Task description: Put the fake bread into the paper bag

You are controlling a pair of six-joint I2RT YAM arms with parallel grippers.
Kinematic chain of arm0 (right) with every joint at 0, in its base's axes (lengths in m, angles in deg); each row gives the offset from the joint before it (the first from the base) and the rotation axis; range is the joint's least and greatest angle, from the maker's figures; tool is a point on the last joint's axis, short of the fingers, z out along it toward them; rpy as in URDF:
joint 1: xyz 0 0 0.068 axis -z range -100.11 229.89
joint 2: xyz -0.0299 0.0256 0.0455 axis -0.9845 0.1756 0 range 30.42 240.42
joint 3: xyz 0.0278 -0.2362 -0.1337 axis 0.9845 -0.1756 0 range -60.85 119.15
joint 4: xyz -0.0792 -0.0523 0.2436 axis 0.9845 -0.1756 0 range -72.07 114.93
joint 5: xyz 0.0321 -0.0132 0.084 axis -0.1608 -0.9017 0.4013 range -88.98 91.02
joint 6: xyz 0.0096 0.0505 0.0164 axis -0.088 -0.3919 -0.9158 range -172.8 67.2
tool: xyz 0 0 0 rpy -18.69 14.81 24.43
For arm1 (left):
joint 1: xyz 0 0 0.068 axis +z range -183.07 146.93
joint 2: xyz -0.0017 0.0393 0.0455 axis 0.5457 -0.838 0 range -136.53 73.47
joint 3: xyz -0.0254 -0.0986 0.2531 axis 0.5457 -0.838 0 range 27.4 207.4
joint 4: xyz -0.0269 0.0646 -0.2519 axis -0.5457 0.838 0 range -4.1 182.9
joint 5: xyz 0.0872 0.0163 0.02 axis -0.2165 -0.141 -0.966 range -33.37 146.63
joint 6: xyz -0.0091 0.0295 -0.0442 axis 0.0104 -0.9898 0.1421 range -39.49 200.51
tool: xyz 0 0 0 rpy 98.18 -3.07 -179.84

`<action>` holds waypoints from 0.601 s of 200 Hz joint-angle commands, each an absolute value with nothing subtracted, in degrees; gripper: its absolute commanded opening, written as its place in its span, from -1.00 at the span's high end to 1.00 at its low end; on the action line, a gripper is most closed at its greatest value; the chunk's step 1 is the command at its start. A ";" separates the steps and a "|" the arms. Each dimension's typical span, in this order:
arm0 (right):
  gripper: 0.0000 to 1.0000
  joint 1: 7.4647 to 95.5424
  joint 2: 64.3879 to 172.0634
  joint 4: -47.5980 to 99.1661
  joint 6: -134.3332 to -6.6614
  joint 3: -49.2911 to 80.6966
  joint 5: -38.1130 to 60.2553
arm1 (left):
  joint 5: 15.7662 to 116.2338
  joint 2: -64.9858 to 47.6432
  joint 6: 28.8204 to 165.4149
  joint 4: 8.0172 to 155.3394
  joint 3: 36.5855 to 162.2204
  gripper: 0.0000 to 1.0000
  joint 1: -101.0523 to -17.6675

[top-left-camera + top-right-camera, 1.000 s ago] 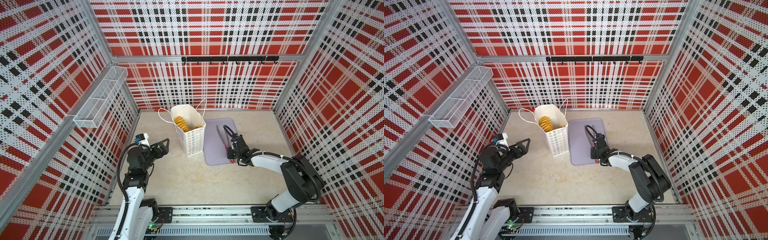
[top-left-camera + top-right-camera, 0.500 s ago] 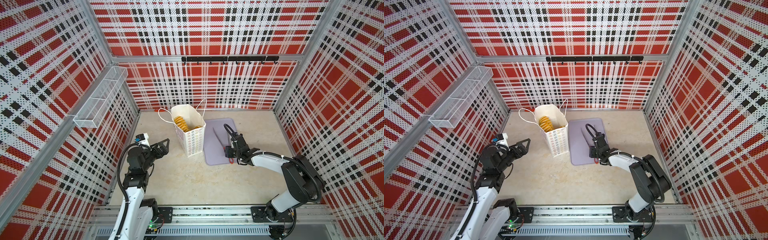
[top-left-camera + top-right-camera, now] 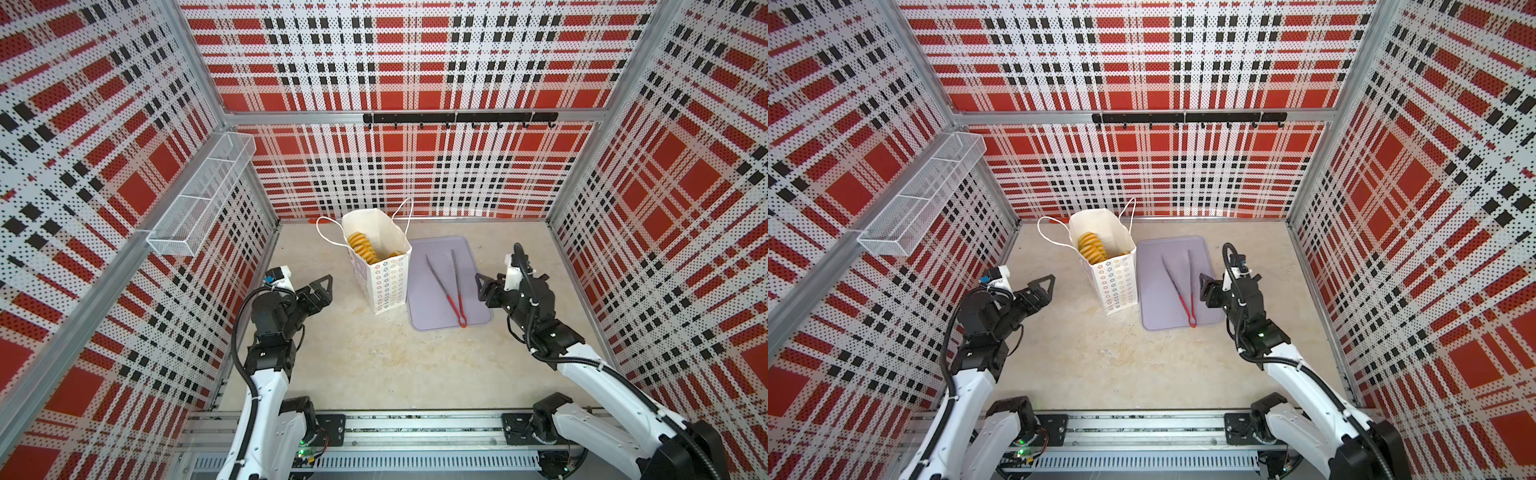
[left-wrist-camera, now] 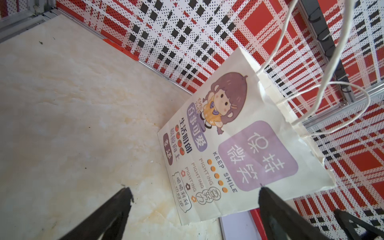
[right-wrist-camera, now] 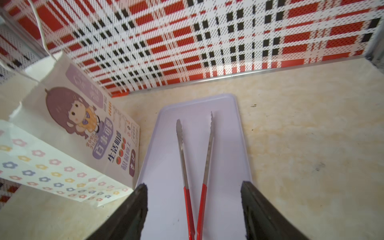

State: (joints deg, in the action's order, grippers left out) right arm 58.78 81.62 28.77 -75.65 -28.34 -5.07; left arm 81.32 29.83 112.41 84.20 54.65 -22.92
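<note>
**Item 1. Left gripper** (image 3: 322, 289), at 9 o'clock on the table (image 3: 374, 365). The fingers are spread wide and nothing is held. It is aimed at the bag's printed side and stands near it but apart.
Risk: the paper wall could be pushed by any forward reach, and the bag shoved or tipped toward 3 o'clock.

**Item 2. Right gripper** (image 3: 484, 289), at 3 o'clock, over the tray's right edge. The jaws are parted and nothing is gripped.
Risk: the tongs could be struck and sent skidding by a low sweep toward 9 o'clock.

**Item 3. Tray** (image 3: 473, 266), at 2 o'clock, lying flat. Only the tongs (image 5: 202, 207) are carried, with their tips toward 12. No bread is seen on it.

**Item 4. Bag** (image 3: 384, 282), at 12 o'clock, just beside the tray's left edge. It stands upright with its mouth open.
Risk: it is judged light and top-heavy, so it could be toppled by a small knock.

**Item 5. Bread** (image 3: 361, 249), inside the bag. A ridged piece is stacked close under the rim, and no bread is seen outside, so the task is judged all but done.
Risk: if the bag is tipped, the topmost pieces could be spilled.
</note>
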 commanded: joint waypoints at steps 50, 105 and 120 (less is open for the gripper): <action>-0.83 71.12 71.82 25.82 -67.65 -29.84 -2.40 | 80.86 24.42 115.57 73.51 56.82 -0.96 -15.89; -1.00 77.58 75.72 29.56 -64.54 -31.21 2.90 | 79.08 19.75 119.18 65.53 55.55 -0.96 -6.80; -1.00 78.06 77.54 32.51 -64.24 -32.73 1.81 | 75.46 18.70 118.70 64.43 54.75 -0.96 -5.49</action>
